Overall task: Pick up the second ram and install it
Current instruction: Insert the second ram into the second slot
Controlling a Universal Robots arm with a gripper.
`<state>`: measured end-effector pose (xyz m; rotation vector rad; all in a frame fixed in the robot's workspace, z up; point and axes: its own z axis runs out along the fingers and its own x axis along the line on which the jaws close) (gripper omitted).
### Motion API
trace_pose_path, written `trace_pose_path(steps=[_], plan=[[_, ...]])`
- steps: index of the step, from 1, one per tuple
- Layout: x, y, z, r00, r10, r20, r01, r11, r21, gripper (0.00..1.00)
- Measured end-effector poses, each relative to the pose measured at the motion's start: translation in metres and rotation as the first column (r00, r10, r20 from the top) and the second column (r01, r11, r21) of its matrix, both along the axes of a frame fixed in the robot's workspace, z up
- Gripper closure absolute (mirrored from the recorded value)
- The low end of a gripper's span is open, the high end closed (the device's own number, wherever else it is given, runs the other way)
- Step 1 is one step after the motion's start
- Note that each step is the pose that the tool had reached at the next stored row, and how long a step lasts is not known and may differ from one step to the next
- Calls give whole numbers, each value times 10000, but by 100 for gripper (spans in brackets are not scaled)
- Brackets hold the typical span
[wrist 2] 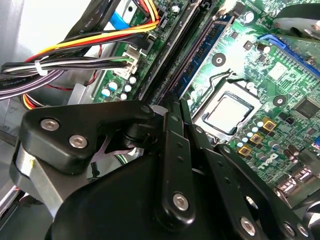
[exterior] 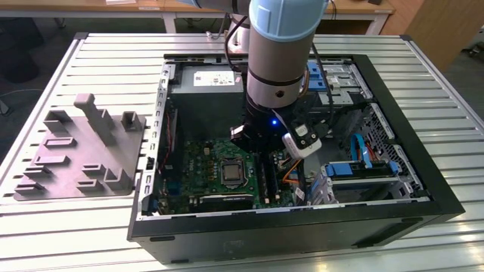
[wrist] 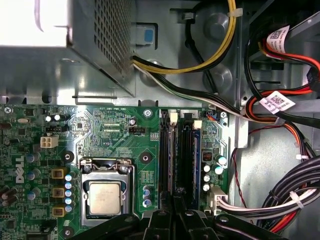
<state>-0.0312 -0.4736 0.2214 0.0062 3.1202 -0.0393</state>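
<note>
Deep inside the open case (exterior: 302,229), hovers low over the memory slots (wrist: 186,155) of the green board (wrist: 115,135) with pincer (wrist 2: 175,107) drawn narrow, in line with the second ram (wrist 2: 212,42) standing on edge beside the socket (wrist 2: 227,112), seemingly for pressing straight down; cannot tell whether gripping it.

Green motherboard (wrist: 115,135) with silver socket (wrist: 104,196), black gripper (wrist 2: 173,112), black case (exterior: 302,229), grey power-supply box (exterior: 198,93), bright blue drive brackets (exterior: 355,169), yellow, red and black cables (wrist 2: 90,42), silver ribbed bench (exterior: 106,56), pale blue arm (exterior: 280,34).
</note>
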Motion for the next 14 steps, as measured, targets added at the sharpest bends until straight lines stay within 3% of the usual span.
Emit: trace_pose_path(steps=[14], plan=[[0,0,15,9998,-183,6,183,9998,3,87]])
